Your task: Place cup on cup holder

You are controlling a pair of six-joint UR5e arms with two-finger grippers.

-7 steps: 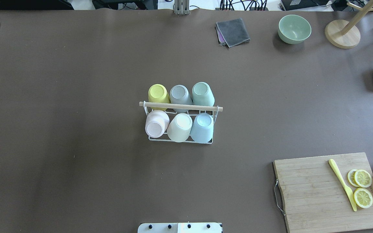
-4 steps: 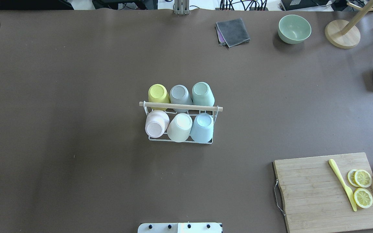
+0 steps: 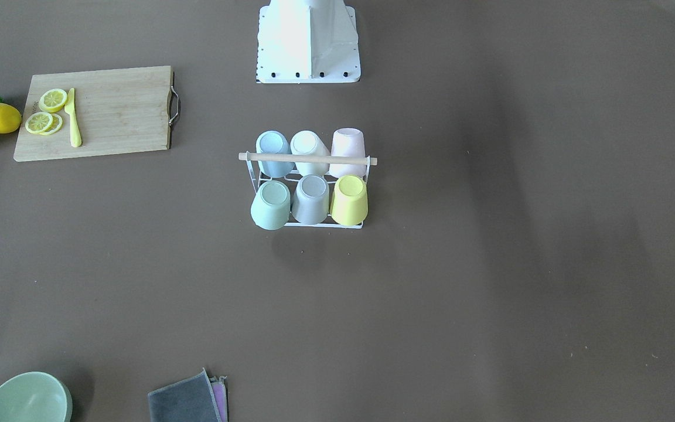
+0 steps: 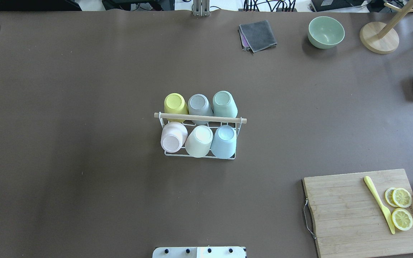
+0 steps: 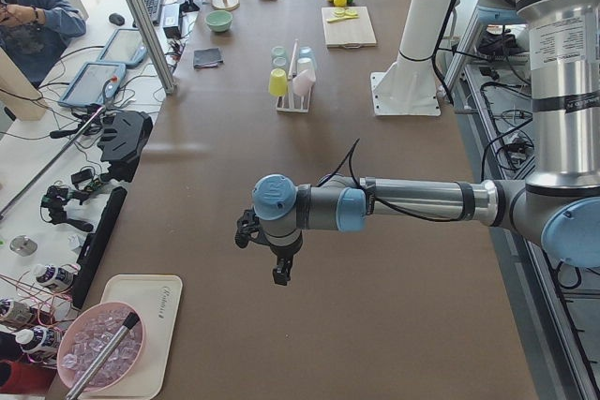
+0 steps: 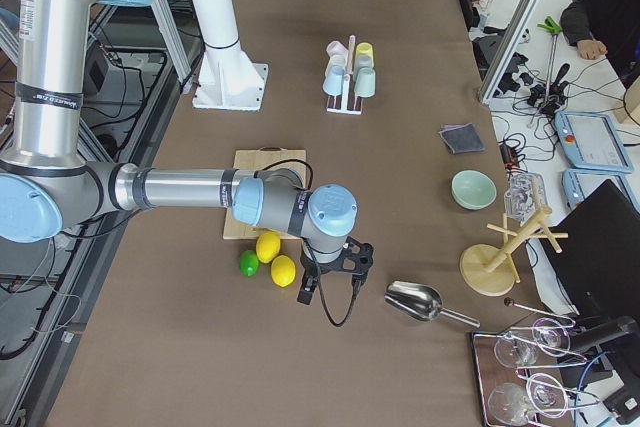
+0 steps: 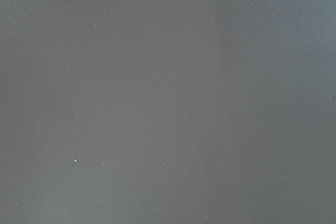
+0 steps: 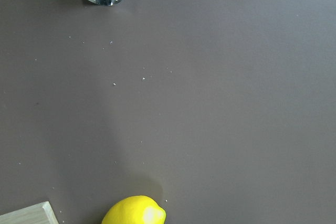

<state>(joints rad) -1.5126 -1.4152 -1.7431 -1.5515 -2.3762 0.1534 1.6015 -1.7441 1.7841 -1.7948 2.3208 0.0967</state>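
Lemons [image 6: 268, 245] nr right gripper [image 6: 305, 295], tray [image 5: 161, 312] nr left gripper [image 5: 279, 274]; can't tell if open.

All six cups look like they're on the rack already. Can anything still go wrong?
Possibly. The pink cup seems to lean out past the edge of the thin wire cup holder, so a bump could topple it. The right hand hangs near the lemons and the metal scoop; a careless swing might knock them.

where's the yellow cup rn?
Overhead view: the yellow cup sits upside down on the cup holder, left end of the far row, beside the grey cup and behind the pink cup.
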